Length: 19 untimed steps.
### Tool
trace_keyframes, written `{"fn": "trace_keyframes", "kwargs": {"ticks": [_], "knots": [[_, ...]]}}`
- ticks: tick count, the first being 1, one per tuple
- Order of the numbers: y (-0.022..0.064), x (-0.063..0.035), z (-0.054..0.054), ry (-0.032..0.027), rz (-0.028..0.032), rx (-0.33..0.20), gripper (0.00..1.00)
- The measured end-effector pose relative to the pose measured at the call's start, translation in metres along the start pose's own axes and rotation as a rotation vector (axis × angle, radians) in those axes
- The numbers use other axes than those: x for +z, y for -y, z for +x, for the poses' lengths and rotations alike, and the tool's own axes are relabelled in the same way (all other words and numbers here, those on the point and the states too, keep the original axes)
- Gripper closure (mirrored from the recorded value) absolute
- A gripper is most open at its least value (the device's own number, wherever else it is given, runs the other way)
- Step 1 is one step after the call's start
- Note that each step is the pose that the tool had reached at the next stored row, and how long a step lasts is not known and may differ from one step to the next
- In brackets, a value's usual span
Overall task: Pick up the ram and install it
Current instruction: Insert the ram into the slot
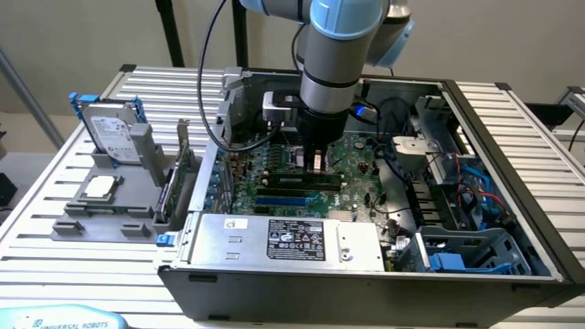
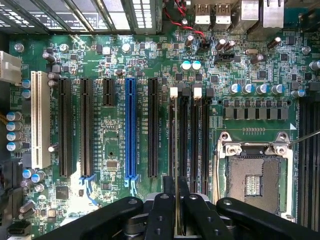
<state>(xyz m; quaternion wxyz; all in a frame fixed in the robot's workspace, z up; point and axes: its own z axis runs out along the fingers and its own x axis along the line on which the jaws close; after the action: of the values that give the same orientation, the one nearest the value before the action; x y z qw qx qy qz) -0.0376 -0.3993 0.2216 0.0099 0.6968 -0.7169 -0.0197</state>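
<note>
The open case [image 1: 512, 226] sits on the bench [image 1: 55, 253]. Over its motherboard [image 2: 115, 150], the claw [image 2: 176, 210] is closed on the ram [image 2: 176, 200], held edge-on directly above a memory slot [image 2: 173, 135].

The robot's thick grey cylindrical arm [image 1: 331, 55] carried pale blue joint caps and a black wrist collar, with a black cable looping beside it. Its glossy black gripper [image 2: 176, 212] showed round pivot bolts.
</note>
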Motion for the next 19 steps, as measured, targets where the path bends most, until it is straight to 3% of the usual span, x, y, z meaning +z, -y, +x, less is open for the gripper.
{"fn": "trace_keyframes", "kwargs": {"ticks": [4,7,8,10,19], "knots": [[0.0,0.0016,0.0,-0.0002,-0.0001,0.0,0.86],[0.0,0.0017,0.0,-0.0002,-0.0001,0.0,0.79],[0.0,0.0017,0.0,-0.0001,-0.0001,0.0,0.72],[0.0,0.0008,0.0,0.0001,0.0,0.0,0.72],[-0.0008,-0.017,0.0,0.0028,-0.0001,0.0,0.72]]}}
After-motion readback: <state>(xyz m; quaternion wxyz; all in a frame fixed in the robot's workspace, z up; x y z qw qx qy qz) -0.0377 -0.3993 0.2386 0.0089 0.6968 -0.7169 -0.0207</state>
